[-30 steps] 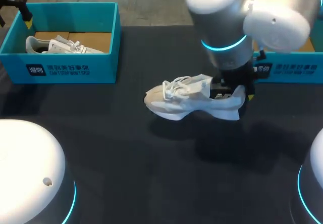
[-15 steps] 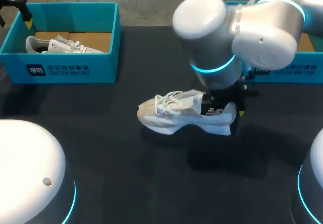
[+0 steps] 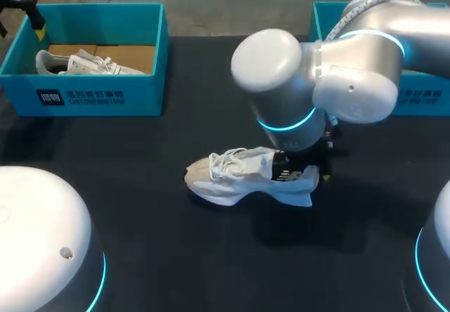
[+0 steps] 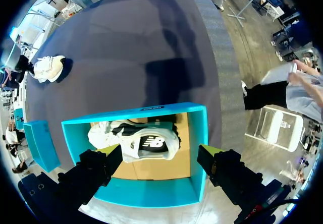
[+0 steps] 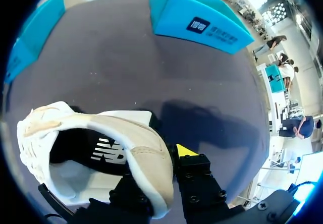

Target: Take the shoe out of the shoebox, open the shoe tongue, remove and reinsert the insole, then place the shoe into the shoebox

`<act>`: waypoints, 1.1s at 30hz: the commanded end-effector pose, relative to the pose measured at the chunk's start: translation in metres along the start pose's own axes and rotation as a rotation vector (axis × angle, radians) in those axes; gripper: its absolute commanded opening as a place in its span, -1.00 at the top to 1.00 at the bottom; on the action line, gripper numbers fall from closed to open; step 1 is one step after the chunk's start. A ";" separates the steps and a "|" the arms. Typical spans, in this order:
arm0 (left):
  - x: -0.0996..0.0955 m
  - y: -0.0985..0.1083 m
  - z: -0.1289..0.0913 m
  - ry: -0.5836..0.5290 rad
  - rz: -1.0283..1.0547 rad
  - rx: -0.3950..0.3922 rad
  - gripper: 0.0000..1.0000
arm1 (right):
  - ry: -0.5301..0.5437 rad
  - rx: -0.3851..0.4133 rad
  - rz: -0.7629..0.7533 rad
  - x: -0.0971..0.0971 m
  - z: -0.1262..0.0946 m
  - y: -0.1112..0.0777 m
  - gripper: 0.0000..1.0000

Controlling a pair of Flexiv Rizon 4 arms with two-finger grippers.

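Head view: black printed label (image 3: 83, 98) on teal shoebox (image 3: 98, 8)

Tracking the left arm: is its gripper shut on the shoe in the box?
No, the left gripper stands open above the shoebox, clear of the shoe inside.

I log, held in my right gripper (image 5: 164, 166): shoe (image 5: 126, 133), cream cloth upper, matt padded heel collar, smooth white sole. Beneath it: table (image 3: 176, 256), dark, matt, felt-like. My right arm (image 3: 351, 73): glossy white shell. Under my left gripper (image 4: 159, 152): shoebox (image 4: 151, 196), matt teal card, brown card floor.
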State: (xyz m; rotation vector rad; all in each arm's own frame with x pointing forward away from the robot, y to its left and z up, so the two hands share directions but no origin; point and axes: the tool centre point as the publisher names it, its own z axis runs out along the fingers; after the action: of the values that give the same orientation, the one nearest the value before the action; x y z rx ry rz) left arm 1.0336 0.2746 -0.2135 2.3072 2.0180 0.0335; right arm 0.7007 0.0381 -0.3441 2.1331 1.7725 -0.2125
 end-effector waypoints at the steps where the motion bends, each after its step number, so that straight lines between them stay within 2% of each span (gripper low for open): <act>1: 0.000 -0.002 0.000 0.002 0.001 -0.002 -1.00 | -0.006 0.004 -0.012 0.007 0.008 0.001 1.00; 19: 0.000 -0.002 0.000 0.002 0.001 -0.002 -1.00 | 0.038 0.015 -0.063 0.020 0.022 -0.017 1.00; 33: 0.000 -0.002 0.000 0.002 0.001 -0.002 -1.00 | 0.056 0.027 -0.108 0.028 0.035 -0.015 1.00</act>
State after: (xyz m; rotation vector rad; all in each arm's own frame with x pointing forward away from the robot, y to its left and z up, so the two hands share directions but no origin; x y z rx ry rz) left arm 1.0336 0.2746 -0.2135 2.3071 2.0181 0.0334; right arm 0.6944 0.0511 -0.3845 2.0814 1.9293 -0.2058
